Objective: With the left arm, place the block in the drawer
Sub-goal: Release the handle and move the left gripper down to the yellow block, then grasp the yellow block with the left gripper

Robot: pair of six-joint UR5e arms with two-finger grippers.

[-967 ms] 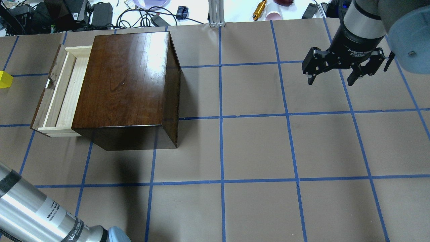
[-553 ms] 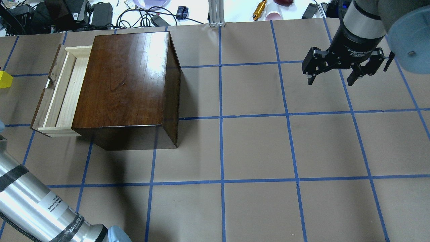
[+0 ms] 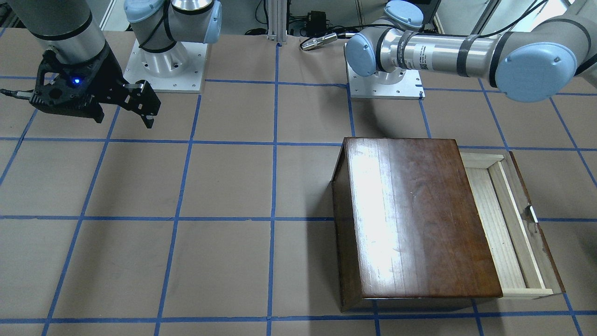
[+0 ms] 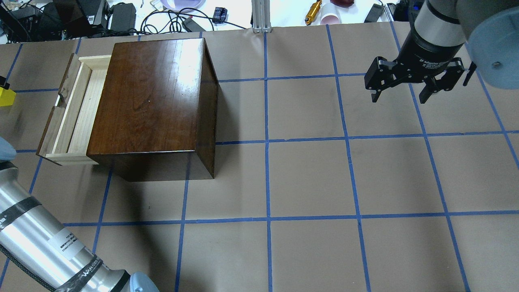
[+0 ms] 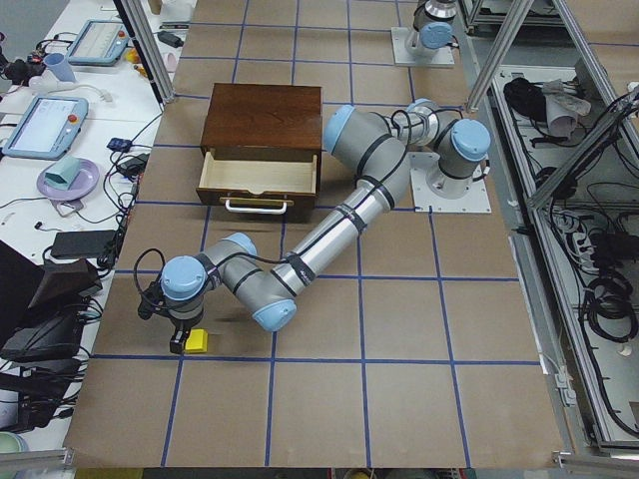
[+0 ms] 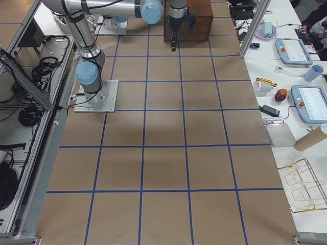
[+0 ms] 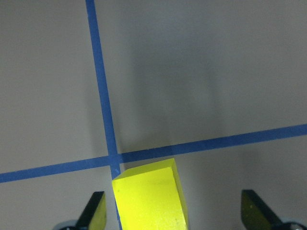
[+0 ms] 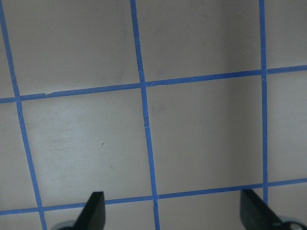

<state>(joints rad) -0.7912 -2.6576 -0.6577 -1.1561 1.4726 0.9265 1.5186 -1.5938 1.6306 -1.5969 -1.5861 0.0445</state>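
The left gripper is spread wide, with the block still below its fingers on a tape crossing, well apart from the open drawer. The block sits off-centre, toward one finger — lowering and closing like this could shove or twist it free.

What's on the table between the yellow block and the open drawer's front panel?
Nothing. In the overhead view, only bare brown paper and a blue tape line separate the block from the drawer.
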